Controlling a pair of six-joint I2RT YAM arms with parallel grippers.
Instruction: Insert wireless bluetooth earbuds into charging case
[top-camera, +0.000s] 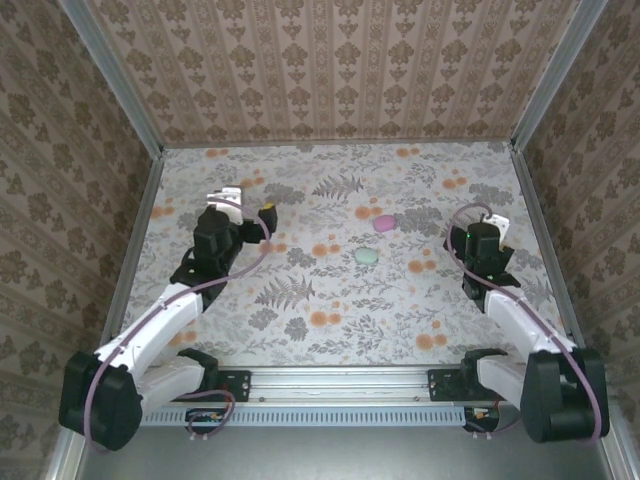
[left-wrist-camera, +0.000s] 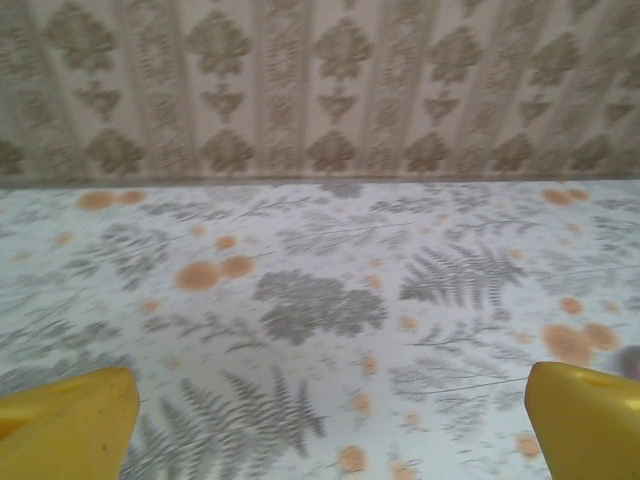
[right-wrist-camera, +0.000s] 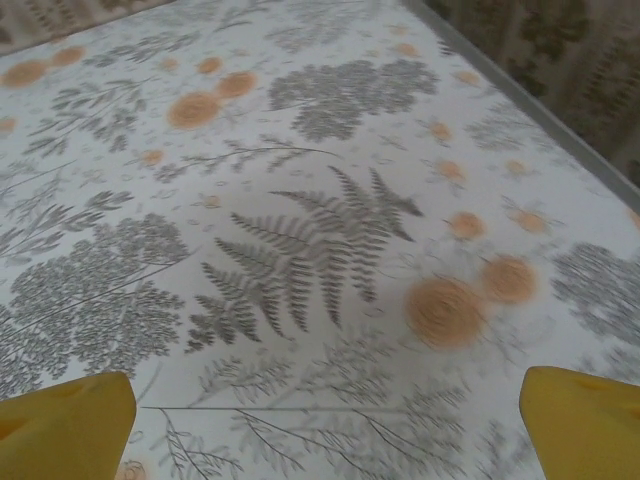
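Note:
A pebble-like pink case (top-camera: 384, 224) lies on the floral table (top-camera: 330, 180) right of centre, with a mint-green case (top-camera: 367, 256) just in front of it. The tiny pink-purple earbuds are too small to make out from above. My left gripper (top-camera: 245, 204) hovers at the left, well away from both cases. Its yellow fingers (left-wrist-camera: 62, 425) stand wide apart over bare print, so the left gripper (left-wrist-camera: 330, 425) is open and empty. My right gripper (top-camera: 480, 225) sits to the right of the cases. It is open too (right-wrist-camera: 325, 430), with yellow fingers (right-wrist-camera: 585, 420) spread over a fern print.
Patterned walls (top-camera: 340, 60) close off the back and both sides, with metal corner posts (top-camera: 115, 85). A metal rail (top-camera: 340, 380) with the arm bases runs along the near edge. Orange flower prints (right-wrist-camera: 445, 310) dot the cloth.

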